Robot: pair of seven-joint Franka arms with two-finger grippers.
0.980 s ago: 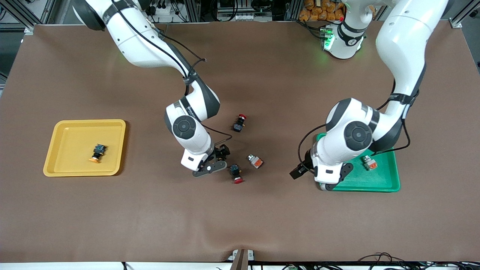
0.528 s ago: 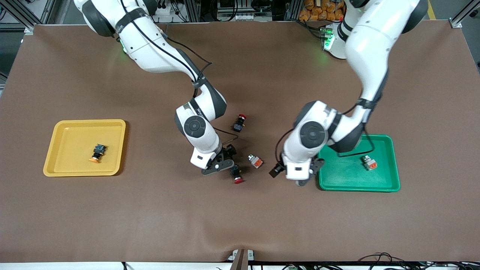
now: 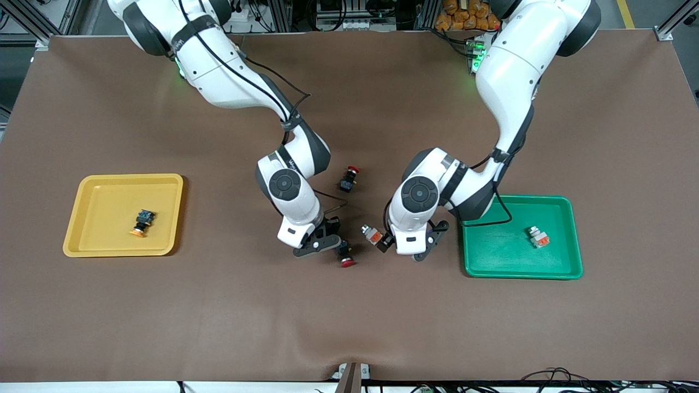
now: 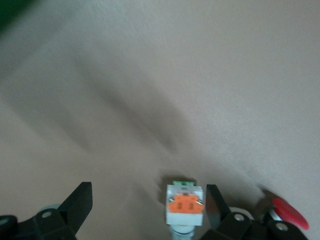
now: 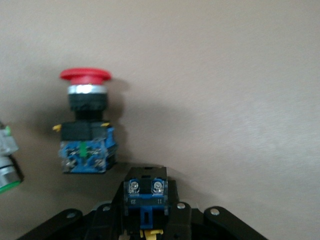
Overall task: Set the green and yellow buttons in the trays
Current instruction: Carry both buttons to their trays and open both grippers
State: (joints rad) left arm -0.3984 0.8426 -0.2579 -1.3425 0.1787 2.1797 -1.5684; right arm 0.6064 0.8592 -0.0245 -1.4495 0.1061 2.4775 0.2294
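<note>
Both my arms reach mid-table, wrists down. Right gripper (image 3: 327, 245) clamped on something, left gripper (image 3: 390, 243) jaws wide apart.

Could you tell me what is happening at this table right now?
Two arms are sorting buttons into trays. The right gripper has its jaws shut on a black-bodied button, just beside a red-capped button lying on the table. The left gripper, jaws open, is coming down over a loose white-grey block on the table. The yellow tray already holds a yellow-capped button, and the green tray a second white-grey block.
</note>
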